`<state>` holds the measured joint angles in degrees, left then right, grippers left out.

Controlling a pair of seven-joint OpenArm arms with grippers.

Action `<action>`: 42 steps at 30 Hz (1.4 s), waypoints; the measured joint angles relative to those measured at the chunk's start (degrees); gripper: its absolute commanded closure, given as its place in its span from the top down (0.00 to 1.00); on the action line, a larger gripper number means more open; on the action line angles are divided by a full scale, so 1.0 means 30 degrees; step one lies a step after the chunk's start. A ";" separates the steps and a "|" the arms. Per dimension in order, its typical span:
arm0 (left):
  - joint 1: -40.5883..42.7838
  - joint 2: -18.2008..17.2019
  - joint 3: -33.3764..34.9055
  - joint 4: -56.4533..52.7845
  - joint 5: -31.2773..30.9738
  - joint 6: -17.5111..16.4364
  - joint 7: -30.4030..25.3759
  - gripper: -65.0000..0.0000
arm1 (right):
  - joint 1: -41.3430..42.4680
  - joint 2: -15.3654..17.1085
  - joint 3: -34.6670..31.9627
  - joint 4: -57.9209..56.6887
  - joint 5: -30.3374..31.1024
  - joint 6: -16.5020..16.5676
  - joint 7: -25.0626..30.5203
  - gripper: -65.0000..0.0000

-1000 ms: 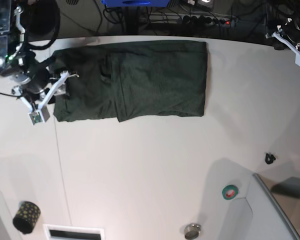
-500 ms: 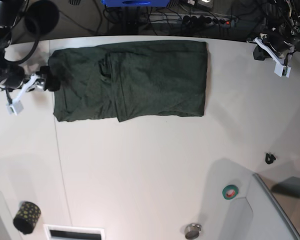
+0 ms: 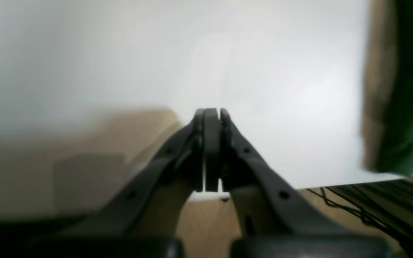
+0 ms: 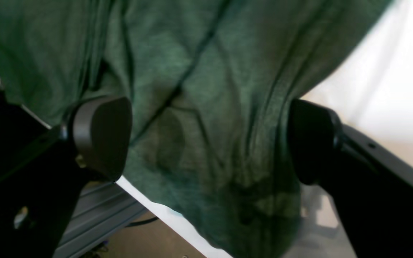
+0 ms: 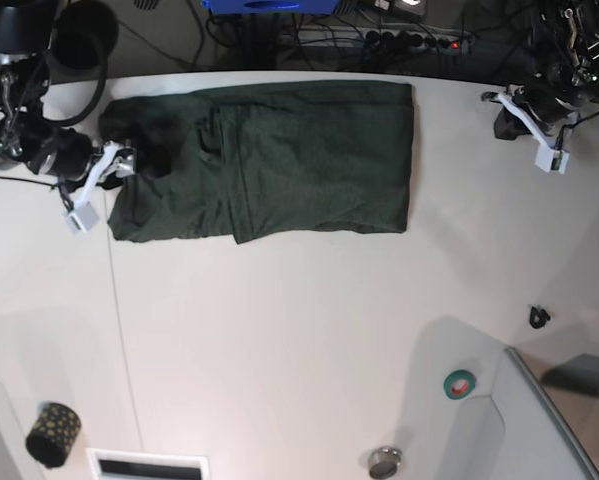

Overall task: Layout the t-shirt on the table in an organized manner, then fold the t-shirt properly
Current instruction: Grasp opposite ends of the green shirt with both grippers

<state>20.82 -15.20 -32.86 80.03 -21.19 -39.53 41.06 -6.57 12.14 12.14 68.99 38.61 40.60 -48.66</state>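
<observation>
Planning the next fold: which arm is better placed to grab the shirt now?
The right. The right gripper stands open at the edge of the folded dark green knit t-shirt, cloth showing between its pads in the wrist view. The left gripper is shut over bare white table, apart from the cloth.

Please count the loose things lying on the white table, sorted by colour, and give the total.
Dark green: 1, the t-shirt
Teal: 1, a tape roll
Black with yellow dots: 1, a roll
Black: 1, a small clip
Silver: 1, a round piece
Total: 5
</observation>
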 measured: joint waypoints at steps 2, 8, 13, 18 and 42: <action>-0.0313 0.0160 0.1173 -0.0197 0.0291 0.0015 0.0160 0.00 | -0.0117 -0.0124 -0.0692 0.0117 0.0036 0.0015 0.0219 1.00; -0.1647 0.0831 0.3213 -0.0248 0.0117 0.0007 0.0044 0.00 | -0.0240 -0.0984 -0.2157 0.0087 0.0619 0.0342 0.0408 1.00; -0.2346 0.0816 0.4677 -0.0772 0.0138 0.0015 0.0087 0.00 | 0.0568 -0.0998 -0.2251 -0.0546 0.0678 0.0503 -0.0117 0.99; -0.2441 0.1173 0.5792 -0.0772 0.0131 0.0015 0.0080 0.00 | 0.1639 -0.1107 -0.2237 -0.2259 0.1086 0.0750 0.0204 0.95; -0.2718 0.1413 0.5974 -0.0772 0.0146 0.0015 0.0095 0.00 | 0.1239 -0.1377 -0.3963 -0.2630 0.0503 -0.1698 0.2011 0.18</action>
<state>12.67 -10.96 -14.94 77.71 -20.75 -39.48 41.34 -2.85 8.01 0.25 61.10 40.12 35.51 -42.63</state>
